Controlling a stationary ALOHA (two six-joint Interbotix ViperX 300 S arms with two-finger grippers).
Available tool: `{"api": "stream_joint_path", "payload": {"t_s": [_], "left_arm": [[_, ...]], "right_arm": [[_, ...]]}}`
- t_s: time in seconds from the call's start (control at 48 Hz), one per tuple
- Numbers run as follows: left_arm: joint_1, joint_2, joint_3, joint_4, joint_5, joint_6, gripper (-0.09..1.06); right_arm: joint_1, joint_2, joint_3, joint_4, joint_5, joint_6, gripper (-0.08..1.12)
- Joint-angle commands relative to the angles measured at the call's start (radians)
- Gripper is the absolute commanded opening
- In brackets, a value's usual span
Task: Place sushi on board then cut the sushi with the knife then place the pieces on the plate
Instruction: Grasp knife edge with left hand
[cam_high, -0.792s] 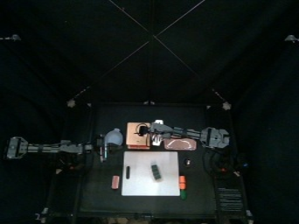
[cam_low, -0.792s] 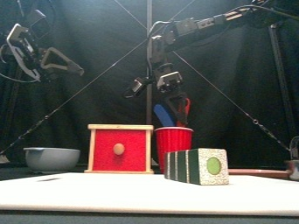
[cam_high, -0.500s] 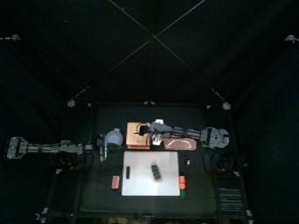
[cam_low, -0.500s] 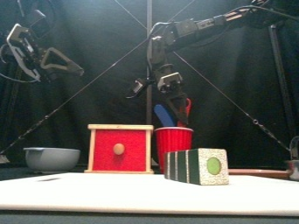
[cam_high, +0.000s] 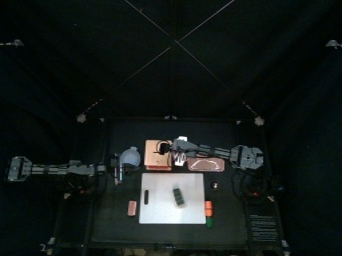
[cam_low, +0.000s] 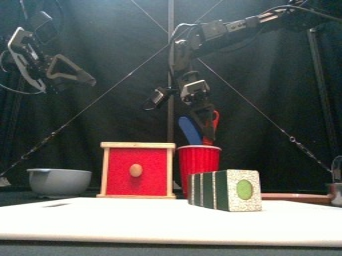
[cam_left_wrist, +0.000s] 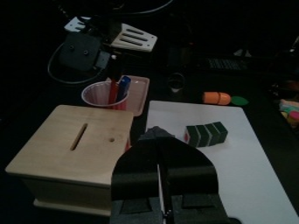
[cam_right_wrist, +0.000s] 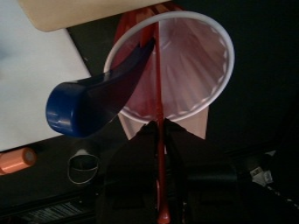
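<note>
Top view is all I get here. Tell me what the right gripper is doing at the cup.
Observer: The right wrist view shows the right gripper shut on the red knife, above the red cup.
Operator: Give me the other knife.
Observer: The blue knife leans over the cup's rim, apart from the gripper.
Operator: Now the sushi.
Observer: In the front view the sushi lies on the board, its pale end with a green centre facing the camera.
</note>
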Motion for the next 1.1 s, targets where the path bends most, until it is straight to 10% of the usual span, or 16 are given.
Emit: {"api": "stream_joint_path", "payload": {"t_s": [0.021, 1.104], "left_arm": [[0.003, 0.002, -0.014, -0.003, -0.006, 0.000, 0.05], [0.011, 0.002, -0.026, -0.002, -0.011, 0.002, 0.05]], "right_arm": [[0.000, -0.058, -0.025, 0.003, 0.005, -0.002, 0.37], [-0.041, -0.259, -0.038, 0.003, 0.031, 0.000, 0.37]]}}
